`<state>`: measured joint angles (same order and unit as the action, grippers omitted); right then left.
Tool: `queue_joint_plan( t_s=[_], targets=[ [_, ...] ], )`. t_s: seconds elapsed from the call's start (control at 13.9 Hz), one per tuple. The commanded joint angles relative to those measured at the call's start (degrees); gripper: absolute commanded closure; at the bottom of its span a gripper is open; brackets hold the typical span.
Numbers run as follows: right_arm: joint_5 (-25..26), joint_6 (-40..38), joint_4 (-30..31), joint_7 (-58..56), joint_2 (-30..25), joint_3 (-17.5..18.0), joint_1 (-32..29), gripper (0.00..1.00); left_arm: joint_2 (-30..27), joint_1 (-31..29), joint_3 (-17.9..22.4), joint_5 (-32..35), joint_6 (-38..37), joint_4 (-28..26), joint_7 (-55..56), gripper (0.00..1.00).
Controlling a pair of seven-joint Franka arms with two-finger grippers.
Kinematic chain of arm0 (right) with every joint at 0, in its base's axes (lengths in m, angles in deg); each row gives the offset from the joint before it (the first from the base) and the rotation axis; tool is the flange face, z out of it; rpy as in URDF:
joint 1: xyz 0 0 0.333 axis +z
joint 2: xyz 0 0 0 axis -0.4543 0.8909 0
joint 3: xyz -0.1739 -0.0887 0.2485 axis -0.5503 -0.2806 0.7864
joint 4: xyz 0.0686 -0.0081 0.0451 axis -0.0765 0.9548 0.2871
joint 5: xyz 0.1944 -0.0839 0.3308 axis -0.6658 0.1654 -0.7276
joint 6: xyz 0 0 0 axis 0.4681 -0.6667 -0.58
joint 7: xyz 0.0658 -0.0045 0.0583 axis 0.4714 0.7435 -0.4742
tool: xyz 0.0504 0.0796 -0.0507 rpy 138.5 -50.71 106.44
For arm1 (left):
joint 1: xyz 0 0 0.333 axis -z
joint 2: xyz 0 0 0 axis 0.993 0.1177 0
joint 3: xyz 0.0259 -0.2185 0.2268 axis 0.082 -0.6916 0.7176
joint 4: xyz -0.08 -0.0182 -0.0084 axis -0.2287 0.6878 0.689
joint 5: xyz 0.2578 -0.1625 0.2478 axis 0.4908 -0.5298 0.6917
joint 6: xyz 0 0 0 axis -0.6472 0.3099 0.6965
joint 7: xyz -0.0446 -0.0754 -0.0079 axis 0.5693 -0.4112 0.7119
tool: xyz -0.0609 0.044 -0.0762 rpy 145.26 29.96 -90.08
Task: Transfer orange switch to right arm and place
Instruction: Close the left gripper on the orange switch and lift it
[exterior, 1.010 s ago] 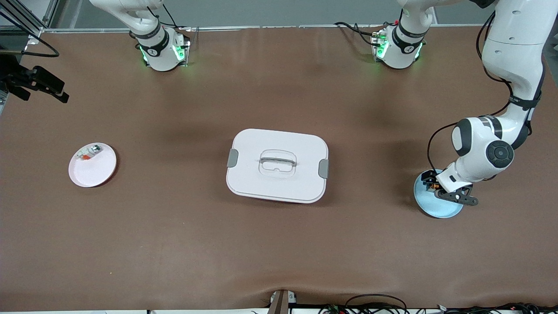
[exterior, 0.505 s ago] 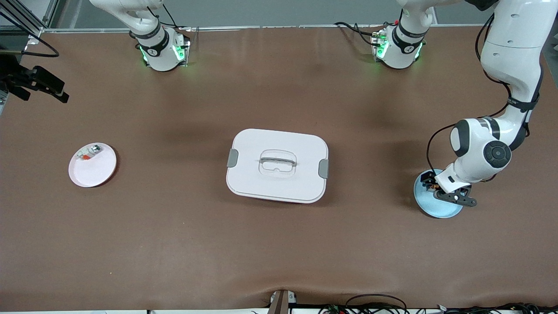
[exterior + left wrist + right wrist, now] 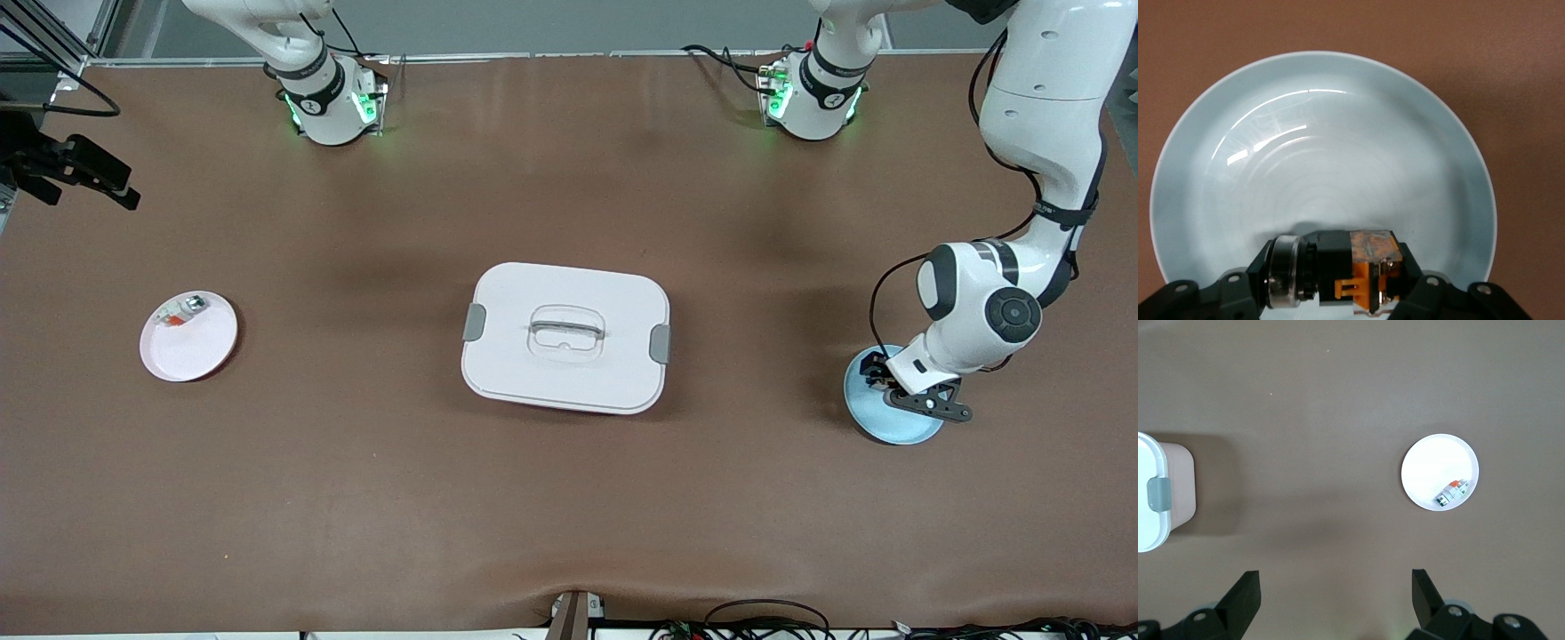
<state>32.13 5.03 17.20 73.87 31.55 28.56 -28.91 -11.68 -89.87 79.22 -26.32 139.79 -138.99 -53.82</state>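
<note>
Switch [image 3: 1338,270] sat low in the left wrist frame, on the blue plate [image 3: 1325,133], between the fingers of the left gripper [image 3: 1331,293]. The fingers flanked it closely at each end, the metal ring end toward one finger and the orange end toward the other; whether they were already pressing on it could not be told. In the front view the plate [image 3: 898,425] lay at the lower right of the frame, at the left arm's end of the table, with the left gripper [image 3: 876,375] down on its edge.

The part looked small, rigid and light, with hard plastic faces that may slip. Its black body seemed the safest place to grip, rather than the thin orange clip or the round ring, and part of it should stay exposed for the handover.

The right gripper [image 3: 1331,593] hung spread wide and empty, high over the table near the frame's left edge in the front view, waiting. Its camera showed the white plate [image 3: 1425,463] holding another small part [image 3: 1451,493].

Against the frame a second earlier, the left arm's wrist had barely moved in the picture and the orange was no longer visible under it; the lidded box [image 3: 565,338] and both plates were unchanged.
</note>
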Motion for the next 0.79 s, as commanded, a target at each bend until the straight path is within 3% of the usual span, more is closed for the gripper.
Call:
queue_joint_plan(
  t_s=[0.0,0.36,0.5,0.72],
  targets=[
    [-0.1,0.0,0.0,-0.3,-0.6,0.1,-0.7,0.00,0.2,-0.3,0.1,1.1,0.3,0.9,0.0,0.74],
    [-0.1,0.0,0.0,-0.3,-0.5,0.1,-0.7,0.00,-0.5,-0.4,0.0,0.9,0.3,1.4,0.4,0.74],
    [-0.1,0.0,0.0,-0.3,-0.5,0.1,-0.7,0.00,-1.6,-0.4,0.0,0.4,-0.2,1.4,0.5,0.68],
    [-0.1,-0.1,0.0,-0.3,-0.5,0.1,-0.9,0.00,-3.8,-0.1,-0.1,0.2,-1.7,1.3,2.8,0.72]
  ],
)
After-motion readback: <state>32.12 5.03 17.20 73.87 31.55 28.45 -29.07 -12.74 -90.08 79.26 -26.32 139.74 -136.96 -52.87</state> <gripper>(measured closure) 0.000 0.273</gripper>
